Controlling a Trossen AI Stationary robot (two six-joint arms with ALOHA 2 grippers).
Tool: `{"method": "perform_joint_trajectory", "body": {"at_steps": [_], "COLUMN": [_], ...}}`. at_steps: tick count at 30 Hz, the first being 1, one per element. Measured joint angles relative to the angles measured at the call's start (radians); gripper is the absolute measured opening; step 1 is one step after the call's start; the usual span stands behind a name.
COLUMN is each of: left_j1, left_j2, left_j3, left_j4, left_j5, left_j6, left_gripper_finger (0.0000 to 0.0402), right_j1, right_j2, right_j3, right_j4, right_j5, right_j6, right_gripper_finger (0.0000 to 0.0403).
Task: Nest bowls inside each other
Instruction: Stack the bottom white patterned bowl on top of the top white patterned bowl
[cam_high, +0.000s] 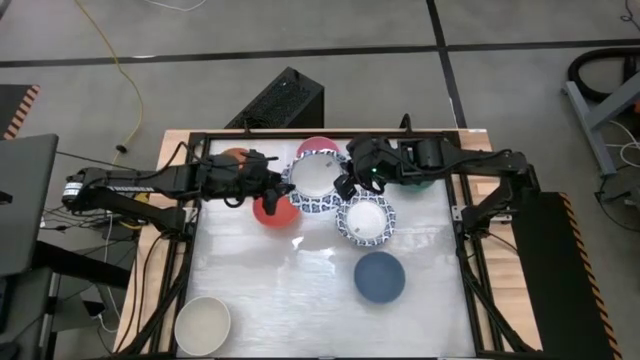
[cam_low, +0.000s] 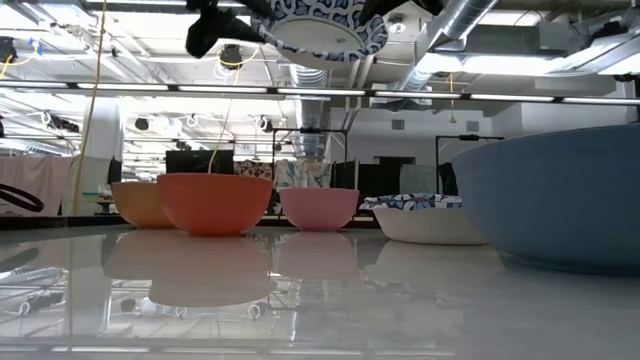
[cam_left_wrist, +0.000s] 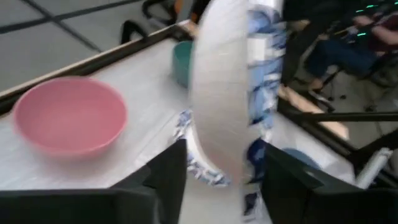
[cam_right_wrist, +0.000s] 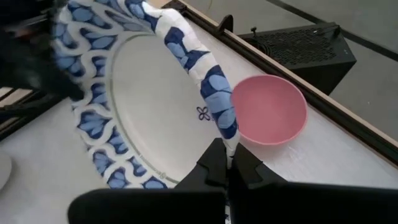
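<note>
Held bowl: a white round bowl with a blue-patterned rim (cam_high: 316, 180) hangs in the air between the two grippers, above the far middle of the tabletop; the low view shows it well clear of the surface.
Its facing: mouth turned up in the high view, slightly tilted in the low view; being round, it has no long axis to speak of.
Right gripper (cam_high: 344, 187): fingers pinched tight on the bowl's rim, which the right wrist view shows running between the two dark fingers.
Left gripper (cam_high: 281, 185): at the opposite rim, its fingers partly apart on either side of the bowl's wall; whether they press the wall, I cannot tell.
Other bowls: a second blue-patterned white bowl (cam_high: 365, 220) sits upright just beside the held one; a plain blue bowl (cam_high: 380, 277) nearer the front; a cream bowl (cam_high: 203, 325) at the front left corner; a red bowl (cam_high: 274, 210) under the left arm; an orange bowl (cam_high: 233, 156) behind it; a pink bowl (cam_high: 318, 147) at the far edge; a dark green bowl (cam_left_wrist: 182, 62) mostly hidden under the right arm.
Surface: a glossy white tabletop (cam_high: 300, 290) in a wooden border with a black frame, mirroring the bowls.
Room: grey floor, a yellow cable (cam_high: 120, 70), a black box (cam_high: 280, 100) behind the tabletop; ceiling lights and ducts in the low view.
</note>
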Motion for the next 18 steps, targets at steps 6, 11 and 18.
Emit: {"method": "perform_joint_trajectory", "body": {"at_steps": [6, 11, 18], "left_j1": [0.000, 0.001, 0.010], "left_j2": [0.000, 0.000, 0.001], "left_j3": [0.000, 0.000, 0.000], "left_j4": [0.002, -0.002, 0.003], "left_j5": [-0.016, -0.022, -0.038], "left_j6": [-0.004, -0.008, -0.081], "left_gripper_finger": [0.0062, 0.0007, 0.0003], "right_j1": [-0.001, -0.001, -0.020], "right_j2": [0.000, 0.000, -0.017], "right_j3": [0.000, 0.000, 0.001], "right_j4": [0.012, 0.011, 0.012], "right_j5": [0.001, 0.001, -0.059], "right_j6": [-0.018, -0.033, 0.058], "right_gripper_finger": [0.0008, 0.0020, 0.0077]}}
